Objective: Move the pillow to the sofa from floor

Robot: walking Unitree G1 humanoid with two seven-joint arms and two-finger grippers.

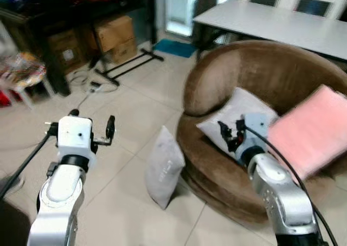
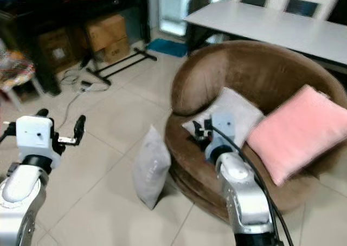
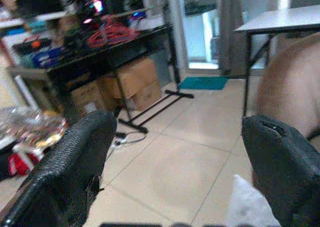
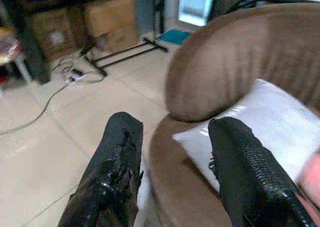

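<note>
Grey pillow (image 1: 162, 167) on floor (against sofa (image 1: 282, 83)) | both grippers' fingers open, empty

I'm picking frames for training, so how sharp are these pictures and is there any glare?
Eye views: soft overall, pink pillow edges smeared; grey pillow on the floor readable. Left wrist view: doorway blown out, fingers fairly sharp. Right wrist view: background soft.

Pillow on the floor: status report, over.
Left gripper and right gripper open, empty. Grey pillow upright on floor against brown sofa. Nothing blocking.
</note>
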